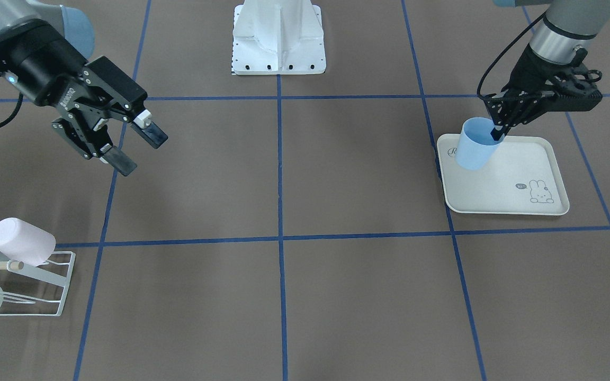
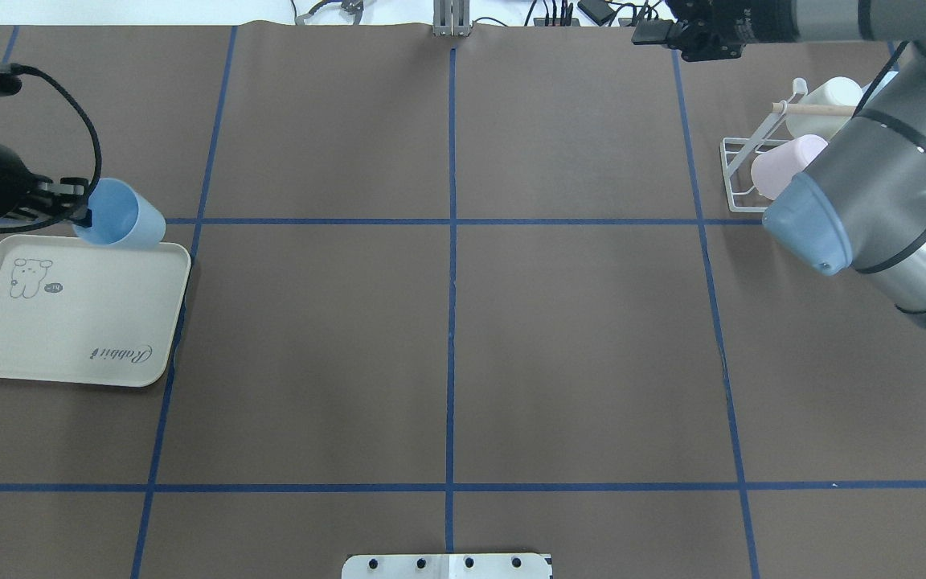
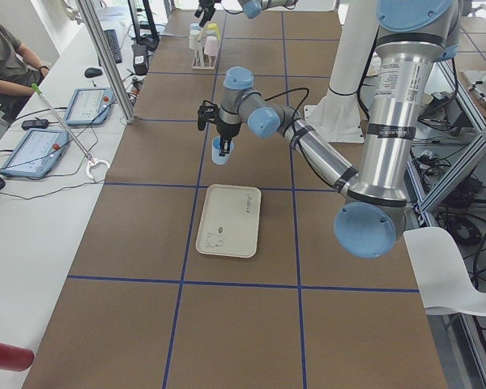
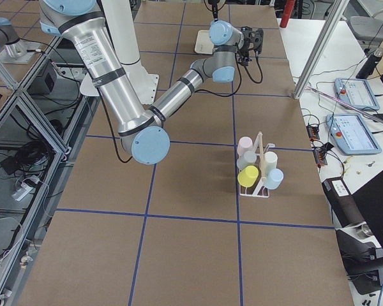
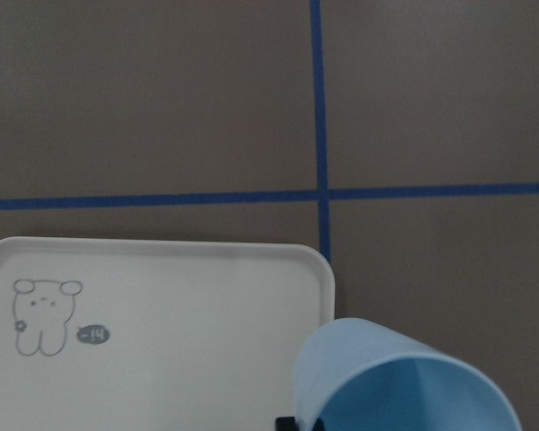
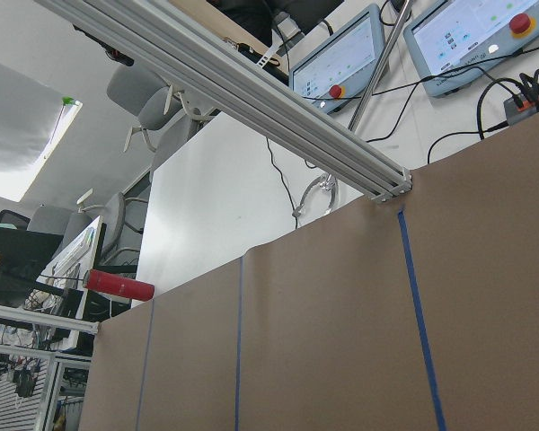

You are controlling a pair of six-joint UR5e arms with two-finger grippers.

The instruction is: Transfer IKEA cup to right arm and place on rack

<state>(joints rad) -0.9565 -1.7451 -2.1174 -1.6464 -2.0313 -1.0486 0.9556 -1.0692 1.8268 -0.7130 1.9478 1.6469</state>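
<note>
- The blue IKEA cup (image 1: 475,145) is held in the left claw (image 1: 497,132), which is clamped on its rim, one finger inside the mouth and the other outside.
- The cup is seen tilted and lifted over a corner of the cream rabbit-printed tray (image 1: 501,196), which lies flat on the brown worktop (image 1: 337,185).
- The right claw (image 1: 139,149) is held above the worktop with its fingers spread apart and nothing between them, well apart from the cup.
- The white wire rack (image 1: 45,276) is stood at the worktop's far right end, with a pink cup (image 1: 21,241) hung mouth-down on one peg.
</note>
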